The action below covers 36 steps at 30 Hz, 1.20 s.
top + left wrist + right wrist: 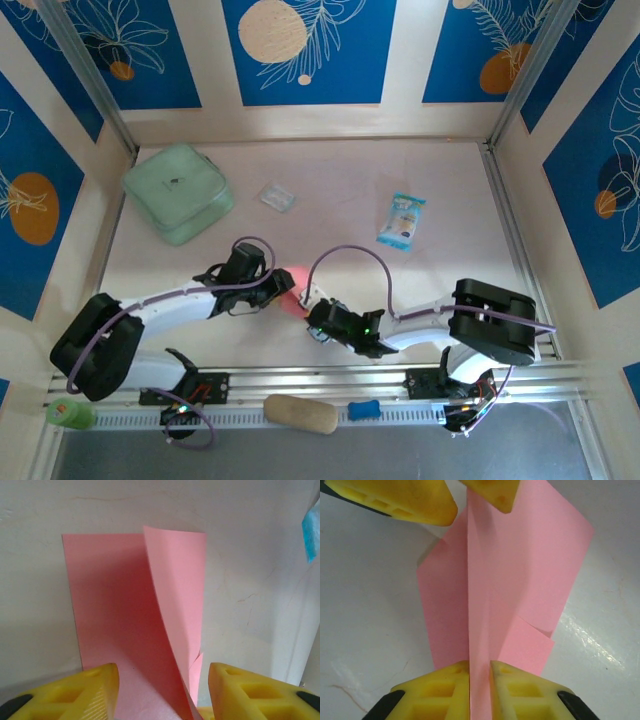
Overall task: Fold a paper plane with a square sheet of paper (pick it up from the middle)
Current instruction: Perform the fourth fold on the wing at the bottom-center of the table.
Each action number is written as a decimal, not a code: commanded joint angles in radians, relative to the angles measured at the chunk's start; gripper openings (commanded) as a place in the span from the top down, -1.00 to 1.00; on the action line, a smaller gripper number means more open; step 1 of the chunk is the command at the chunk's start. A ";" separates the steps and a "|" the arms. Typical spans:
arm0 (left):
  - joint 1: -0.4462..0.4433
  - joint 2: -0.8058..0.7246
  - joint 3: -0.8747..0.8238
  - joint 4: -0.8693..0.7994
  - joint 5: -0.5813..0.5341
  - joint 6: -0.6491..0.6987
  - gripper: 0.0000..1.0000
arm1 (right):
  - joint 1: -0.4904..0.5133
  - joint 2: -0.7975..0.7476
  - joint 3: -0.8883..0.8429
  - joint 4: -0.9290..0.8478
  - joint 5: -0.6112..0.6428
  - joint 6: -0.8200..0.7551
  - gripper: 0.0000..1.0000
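From my console I saw the square sheet of paper (pixel 520 565) lying on the table (pixel 330 170) close to its near edge, between the two arms. It was partly folded: one part lay flat on the surface and a flap rose from a crease running down its middle. The right gripper (pixel 480 680) was clenched on that raised crease, its two yellow fingers pressed together with the pink paper sandwiched between them. The left gripper (pixel 164 692) faced it from the opposite end of the sheet, released. Its fingers (pixel 75 695) stood well apart, one on each side of the standing flap, and I could not tell whether either touched the paper. In the left wrist view the flap curled upward beside the flat part. Farther back on the table lay a mint-green pouch (pixel 178 192) at the left, a small clear wrapper (pixel 277 196) near the middle and a blue-and-white snack packet (pixel 402 220) at the right, all well apart from the sheet
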 commanded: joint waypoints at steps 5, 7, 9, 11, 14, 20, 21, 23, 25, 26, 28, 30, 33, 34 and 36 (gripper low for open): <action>0.014 0.014 0.041 -0.005 0.032 0.023 0.23 | -0.006 -0.025 -0.008 -0.012 -0.017 0.021 0.65; 0.016 0.013 0.047 -0.015 0.034 0.026 0.37 | -0.005 -0.025 -0.003 -0.024 -0.009 0.029 0.65; 0.017 0.008 0.053 -0.031 0.033 0.029 0.51 | -0.010 -0.028 0.001 -0.044 -0.008 0.048 0.61; 0.019 0.004 0.058 -0.042 0.032 0.030 0.62 | -0.015 -0.029 0.007 -0.065 -0.017 0.057 0.59; 0.020 0.000 0.066 -0.060 0.031 0.033 0.73 | -0.017 -0.030 0.015 -0.096 -0.018 0.070 0.56; 0.020 -0.002 0.070 -0.063 0.038 0.031 0.88 | -0.020 -0.031 0.030 -0.138 -0.006 0.069 0.47; 0.021 -0.001 0.070 -0.063 0.037 0.029 0.88 | -0.019 -0.031 0.034 -0.144 -0.005 0.065 0.45; 0.020 -0.002 0.070 -0.061 0.041 0.027 0.91 | -0.017 -0.029 0.044 -0.159 -0.002 0.056 0.43; 0.020 -0.003 0.070 -0.059 0.041 0.026 0.92 | -0.014 -0.028 0.052 -0.166 0.014 0.052 0.41; 0.020 -0.005 0.070 -0.060 0.041 0.026 0.93 | -0.015 -0.029 0.053 -0.170 0.025 0.053 0.41; 0.020 -0.009 0.070 -0.059 0.043 0.022 0.92 | -0.014 -0.031 0.052 -0.168 0.020 0.047 0.59; 0.022 -0.014 0.065 -0.058 0.041 0.021 0.83 | -0.015 -0.031 0.049 -0.161 0.013 0.048 0.63; 0.022 -0.020 0.059 -0.061 0.031 0.019 0.46 | -0.014 -0.037 0.043 -0.149 0.012 0.058 0.68; 0.022 -0.022 0.056 -0.059 0.029 0.018 0.31 | -0.015 -0.041 0.037 -0.141 0.011 0.064 0.69; 0.022 -0.020 0.054 -0.047 0.032 0.017 0.05 | -0.015 -0.050 0.027 -0.122 0.002 0.066 0.71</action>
